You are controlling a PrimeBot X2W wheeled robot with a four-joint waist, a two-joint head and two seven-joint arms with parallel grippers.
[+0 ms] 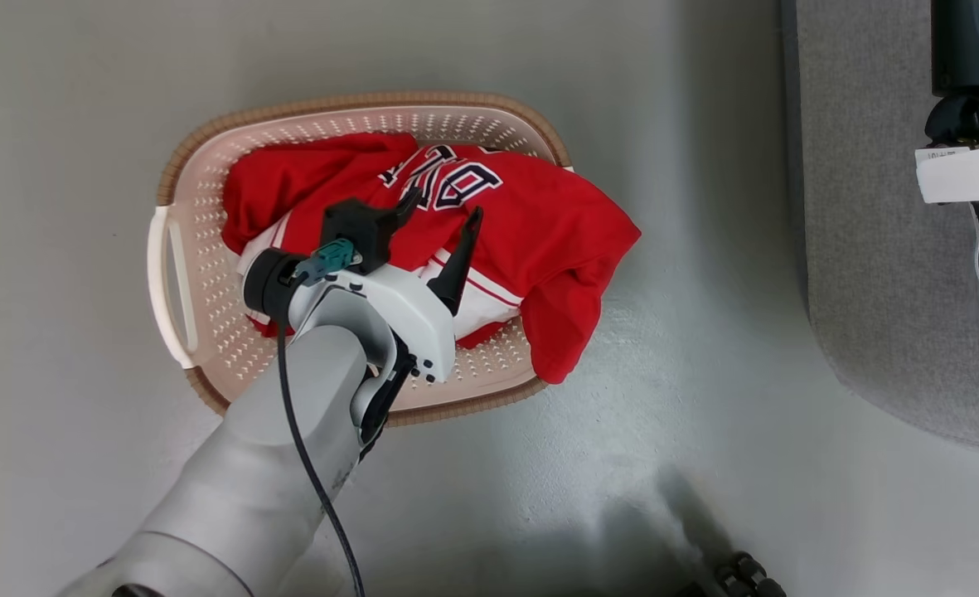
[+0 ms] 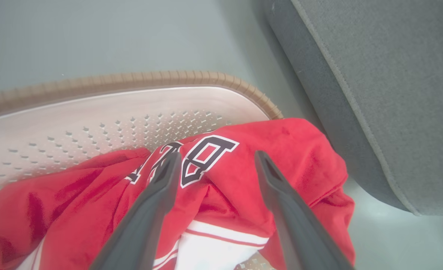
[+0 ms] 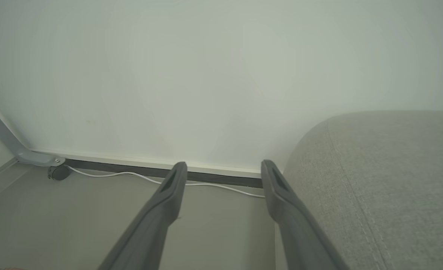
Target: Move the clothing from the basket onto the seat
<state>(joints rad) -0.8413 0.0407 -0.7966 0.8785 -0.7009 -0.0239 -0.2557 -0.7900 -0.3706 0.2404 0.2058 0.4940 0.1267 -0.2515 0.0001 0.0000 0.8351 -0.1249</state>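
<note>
The clothing (image 1: 539, 224) is a heap of bright red garments, the top one a jersey with navy white-outlined letters. It fills the cream perforated basket (image 1: 207, 207) on the floor, and one red fold hangs over the basket's right rim. My left gripper (image 1: 445, 207) hovers just above the heap, open, its fingers on either side of the letters and nothing held. In the left wrist view the left gripper (image 2: 217, 159) points at the clothing (image 2: 289, 150) inside the basket (image 2: 93, 112). The grey seat (image 1: 887, 249) lies to the right. My right gripper (image 3: 224, 167) is open and empty beside the seat (image 3: 386, 180).
Part of my right arm (image 1: 966, 166) hangs over the seat at the far right. A strip of grey floor (image 1: 705, 332) separates basket and seat. A white cable (image 3: 131, 174) runs along the wall's skirting, near a caster wheel (image 3: 58, 172).
</note>
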